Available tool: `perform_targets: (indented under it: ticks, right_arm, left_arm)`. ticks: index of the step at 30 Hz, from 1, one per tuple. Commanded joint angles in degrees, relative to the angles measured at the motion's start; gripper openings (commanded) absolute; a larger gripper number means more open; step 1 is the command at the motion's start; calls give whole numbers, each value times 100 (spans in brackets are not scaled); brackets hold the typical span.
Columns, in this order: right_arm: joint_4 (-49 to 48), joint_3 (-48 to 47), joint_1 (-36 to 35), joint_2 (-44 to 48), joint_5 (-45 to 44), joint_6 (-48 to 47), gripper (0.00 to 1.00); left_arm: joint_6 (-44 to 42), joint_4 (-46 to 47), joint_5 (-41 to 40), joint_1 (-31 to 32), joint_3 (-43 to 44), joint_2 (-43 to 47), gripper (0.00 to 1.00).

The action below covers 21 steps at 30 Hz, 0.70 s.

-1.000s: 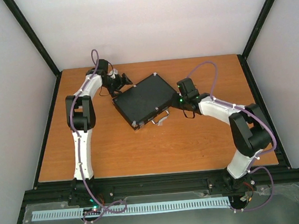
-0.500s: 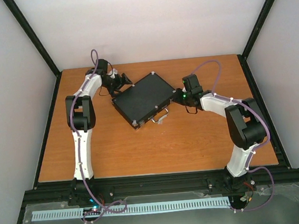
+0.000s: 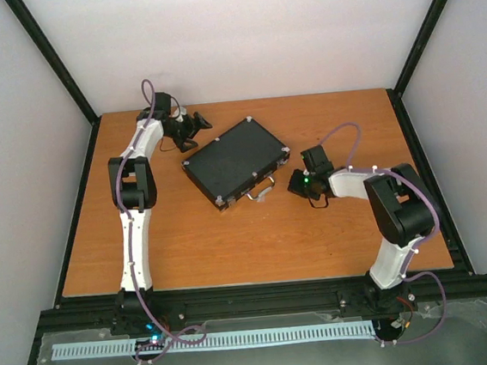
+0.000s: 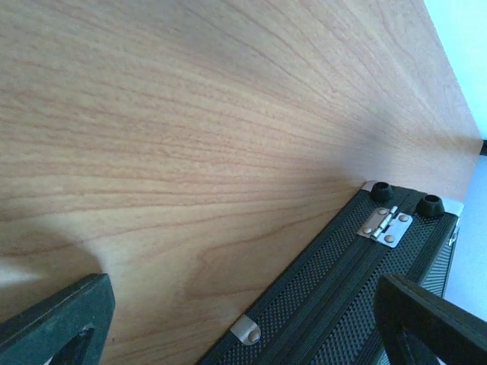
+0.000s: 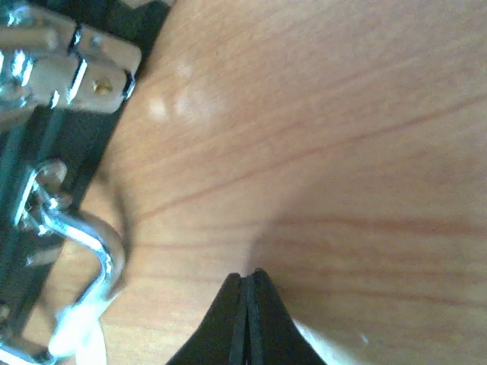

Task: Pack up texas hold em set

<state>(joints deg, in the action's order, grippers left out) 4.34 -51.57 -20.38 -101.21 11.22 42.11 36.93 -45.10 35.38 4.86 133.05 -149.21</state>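
The flat black case [image 3: 235, 161] with silver corners lies shut on the table, its silver handle [image 3: 262, 189] on the near side. My left gripper [image 3: 198, 120] is open and empty, just beyond the case's far left corner; the left wrist view shows the case's hinge side [image 4: 358, 281] between its fingers [image 4: 61, 319]. My right gripper [image 3: 294, 184] is shut and empty, low over the table to the right of the handle; the right wrist view shows its tips [image 5: 248, 275] pressed together and the handle [image 5: 91, 243] and a latch [image 5: 84, 68] to their left. No chips or card decks show.
The wooden table [image 3: 232, 244] is framed by black rails [image 3: 255, 298] at the near edge and white walls at the back and sides.
My left gripper has drawn back from the case's far left corner. My right gripper has pulled away from the case's right corner toward the near side, beside the handle. The case has barely moved.
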Motion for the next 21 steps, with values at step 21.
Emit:
perform_targets:
  ticks: [21]
  right_arm:
    - [577,-1539,-7,-197,-103,-163,3]
  left_arm:
    - [781,428,362,-3,360,-938,97]
